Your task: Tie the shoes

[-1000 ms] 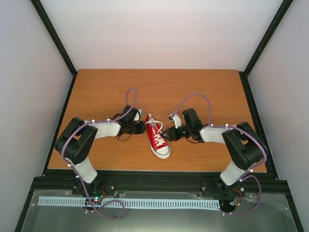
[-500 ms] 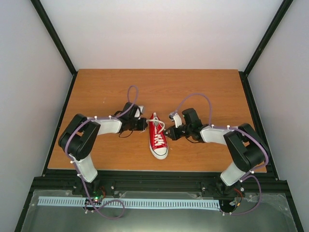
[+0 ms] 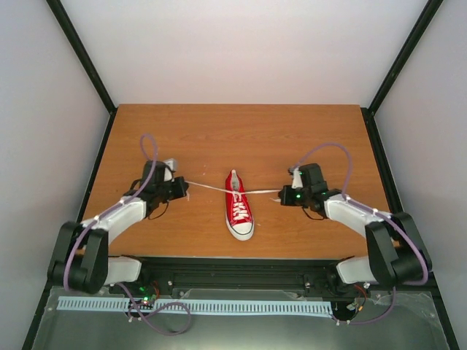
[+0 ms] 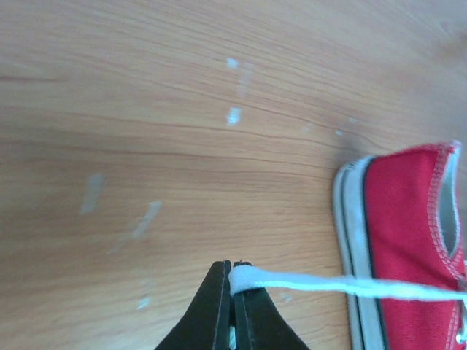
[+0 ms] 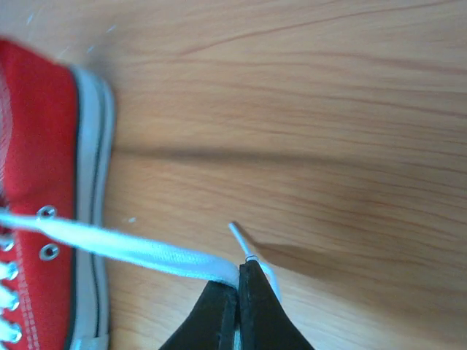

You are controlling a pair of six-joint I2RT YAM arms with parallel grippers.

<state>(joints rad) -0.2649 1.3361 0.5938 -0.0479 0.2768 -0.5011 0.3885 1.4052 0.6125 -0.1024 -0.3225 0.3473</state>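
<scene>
A small red sneaker with white sole and toe cap lies mid-table, toe toward the near edge. Its white laces stretch out taut to both sides. My left gripper is shut on the left lace end, well left of the shoe. My right gripper is shut on the right lace end, to the right of the shoe. The lace's plastic tip sticks out past the right jaws.
The wooden table stretches behind the shoe. Black frame posts and white walls enclose it. A black rail runs along the near edge.
Both grippers have moved outward from beside the shoe, left to the left and right to the right, drawing the laces out straight. The shoe has turned a little.
</scene>
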